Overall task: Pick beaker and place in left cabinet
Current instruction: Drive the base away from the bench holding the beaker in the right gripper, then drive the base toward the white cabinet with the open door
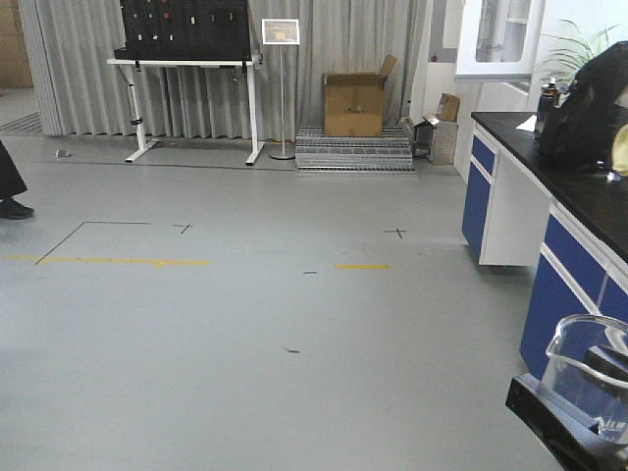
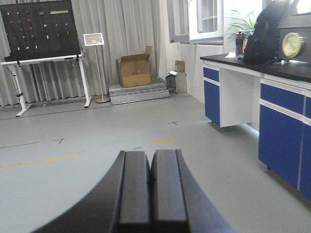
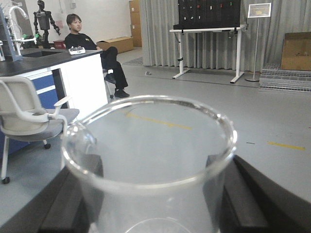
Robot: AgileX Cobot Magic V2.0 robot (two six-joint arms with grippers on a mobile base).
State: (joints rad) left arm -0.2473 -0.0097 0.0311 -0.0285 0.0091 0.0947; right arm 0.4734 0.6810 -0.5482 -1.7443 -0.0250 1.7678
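Down in the bottom right corner of the front view, the beaker (image 1: 587, 355) is up off the grey floor (image 1: 245, 324), sitting in the right gripper (image 1: 579, 407). From there you see only its clear side, its spout and some small white marks. The right wrist view is much closer. The round top of the glass fills the picture, and a black finger (image 3: 65, 206) hugs the glass on each side, so this gripper is clamped on the beaker. That view also shows things the front one misses: a person in black (image 3: 90, 46) sitting by a white counter (image 3: 82, 77), a grey chair (image 3: 24, 109) and a little robot figure (image 3: 43, 19). The left wrist view shows the left gripper (image 2: 150, 189) with its two dark fingers (image 2: 133, 189) pressed together and nothing between them. Only the front and right wrist views show the beaker. Both the front and left wrist views show a blue bench (image 1: 574, 257) with a black top, a black bag (image 1: 589, 103) on it, a cardboard box (image 1: 353, 103), and a black pegboard (image 1: 186, 27) on a white table (image 1: 186, 63) by the grey curtain (image 1: 78, 69).
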